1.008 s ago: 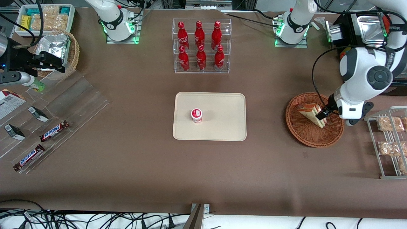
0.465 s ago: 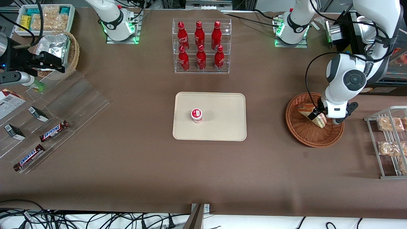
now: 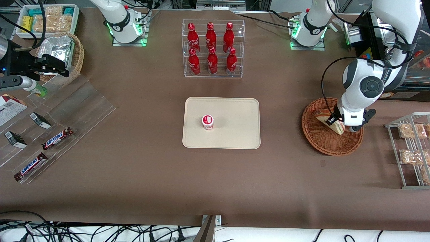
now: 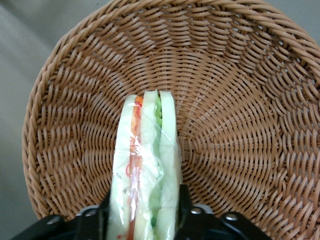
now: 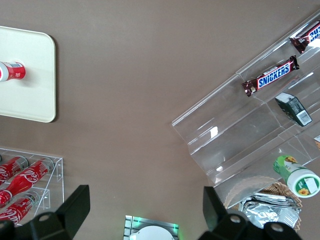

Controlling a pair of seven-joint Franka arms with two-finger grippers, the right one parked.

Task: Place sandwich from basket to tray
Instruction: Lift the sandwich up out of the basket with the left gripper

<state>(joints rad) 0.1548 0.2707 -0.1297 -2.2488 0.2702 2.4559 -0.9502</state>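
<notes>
The sandwich (image 3: 326,118) is a clear-wrapped white-bread wedge with green and red filling, standing on edge in the round reddish-brown wicker basket (image 3: 315,141) toward the working arm's end of the table. My left gripper (image 3: 337,121) reaches down into the basket at the sandwich's wide end. In the left wrist view the sandwich (image 4: 147,160) stands between the two black fingers (image 4: 184,212), which press against both of its sides, with the basket (image 4: 240,100) weave beneath. The cream tray (image 3: 235,114) lies mid-table, apart from the basket.
A small red-and-white cup (image 3: 208,121) stands on the tray. A clear rack of red bottles (image 3: 212,48) is farther from the camera than the tray. A wire rack with snack packs (image 3: 411,148) stands beside the basket. An acrylic shelf with Snickers bars (image 3: 57,137) lies toward the parked arm's end.
The left arm lowered from just above the basket, and the gripper settled around the sandwich's wide end. The sandwich and basket have stayed in place.
</notes>
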